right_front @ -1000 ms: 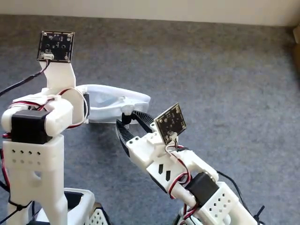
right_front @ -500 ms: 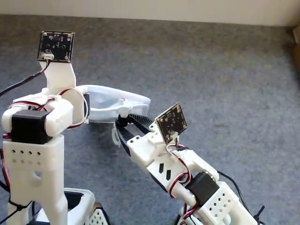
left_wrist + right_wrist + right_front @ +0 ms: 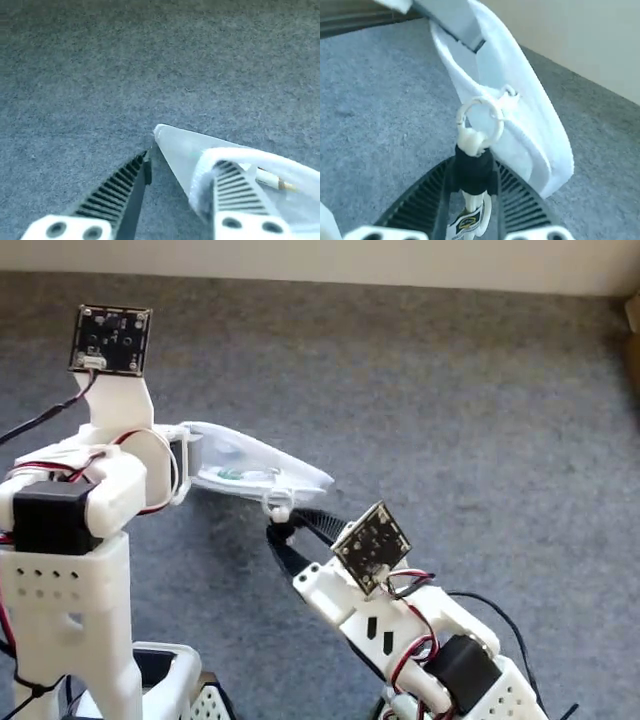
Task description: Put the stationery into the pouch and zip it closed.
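Observation:
A translucent white pouch [image 3: 250, 465] hangs above the grey carpet between the two arms. At its left end is my left gripper [image 3: 182, 162], open. One finger [image 3: 235, 192] shows through the pouch wall [image 3: 190, 150], and the other finger [image 3: 125, 192] stands apart beside it. A pencil-like item [image 3: 270, 180] and something green [image 3: 232, 475] lie inside. My right gripper [image 3: 283, 537] is at the pouch's front edge, shut on the black zipper pull [image 3: 472, 172]. The pull's white ring [image 3: 480, 120] leads up to the pouch [image 3: 520, 100].
Grey carpet [image 3: 480, 420] spreads to the right and back, ending at a pale wall strip [image 3: 350, 260]. A brownish object [image 3: 633, 340] sits at the right edge. Both arm bases stand at the front.
My right gripper has drawn the zipper pull toward the front and right, stretching the pouch into a longer, slanted shape. The left arm has shifted slightly left.

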